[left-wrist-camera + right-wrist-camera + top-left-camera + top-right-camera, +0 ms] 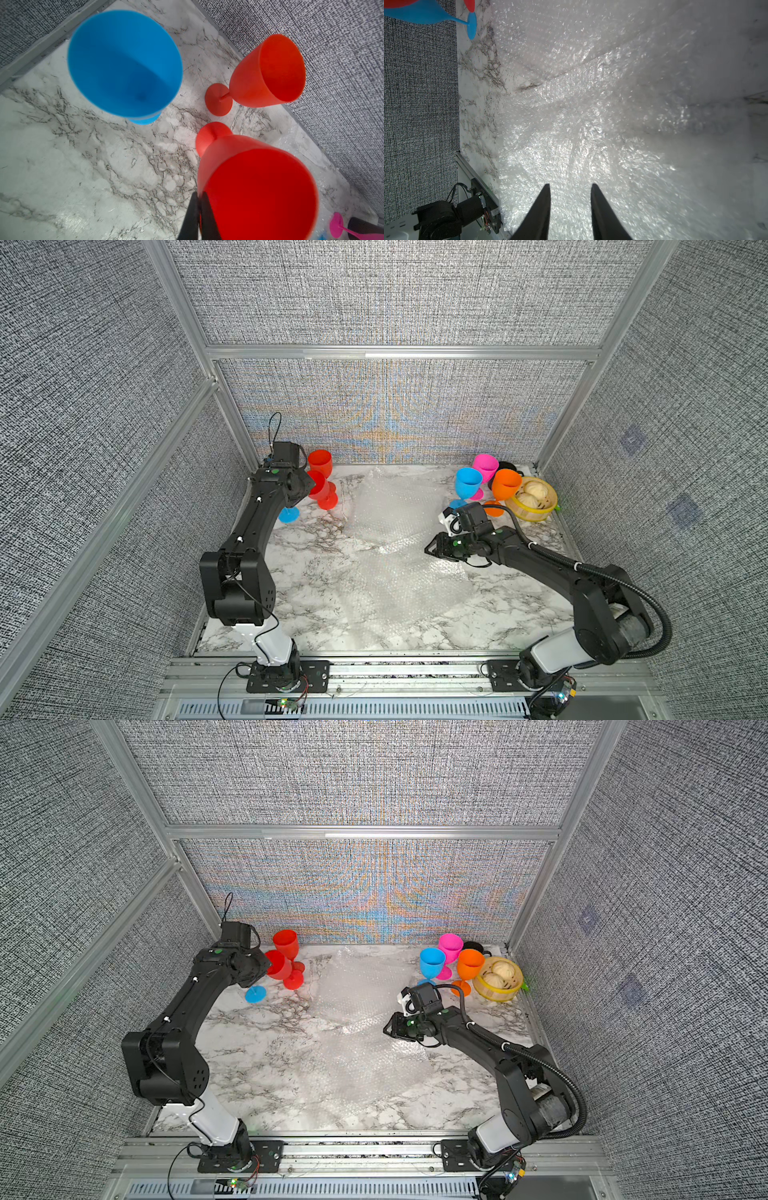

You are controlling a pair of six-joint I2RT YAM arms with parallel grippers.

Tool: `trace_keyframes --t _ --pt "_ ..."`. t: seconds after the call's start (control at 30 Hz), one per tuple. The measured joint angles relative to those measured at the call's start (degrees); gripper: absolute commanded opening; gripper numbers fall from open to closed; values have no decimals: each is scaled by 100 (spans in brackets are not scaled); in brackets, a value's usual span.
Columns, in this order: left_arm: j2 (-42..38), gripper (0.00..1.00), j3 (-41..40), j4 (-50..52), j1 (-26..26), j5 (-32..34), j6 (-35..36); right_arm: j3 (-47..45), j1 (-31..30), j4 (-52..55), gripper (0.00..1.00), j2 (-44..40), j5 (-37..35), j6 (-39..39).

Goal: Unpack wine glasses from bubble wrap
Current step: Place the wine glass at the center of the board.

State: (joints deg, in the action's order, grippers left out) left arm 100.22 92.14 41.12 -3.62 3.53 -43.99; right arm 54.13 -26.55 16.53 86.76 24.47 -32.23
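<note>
Your left claw (200, 194) was pinched tight. In its wrist view the tips sat on the rim of the near red goblet (259, 187), apparently with the thin wall caught between them. That goblet was tilted to the claw's right, stem slanting, foot toward the table (299, 572); you could not tell whether the foot was fully down.

Just ahead of the tips stood the left blue goblet (124, 62). Further ahead, by the wall, stood the far red goblet (268, 72). Both were upright and apart from the held one.

I'd judge the coming move turned on setting that goblet upright. Release only with the foot flat beneath the claw, then rise straight off the rim so neither neighbour gets knocked.

The bubble wrap (395, 531) lay spread flat across the middle, and no goblet showed inside it.

Your right claw (571, 185) hovered over the wrap, partly open, with nothing between its jaws. The sheet lay directly beneath and ahead of its tips.

Off to that claw's side, toward the back wall, the right blue goblet (468, 483), pink goblet (485, 464) and orange goblet (506, 485) stood unwrapped.
</note>
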Motion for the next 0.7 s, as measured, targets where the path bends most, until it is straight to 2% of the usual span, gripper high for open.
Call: trace_keyframes --t 0.23,0.7 --pt "529 0 310 260 199 -177 -103 55 0 74 35 76 0 0" --pt "1014 0 717 535 339 -564 48 42 0 81 35 114 0 -2"
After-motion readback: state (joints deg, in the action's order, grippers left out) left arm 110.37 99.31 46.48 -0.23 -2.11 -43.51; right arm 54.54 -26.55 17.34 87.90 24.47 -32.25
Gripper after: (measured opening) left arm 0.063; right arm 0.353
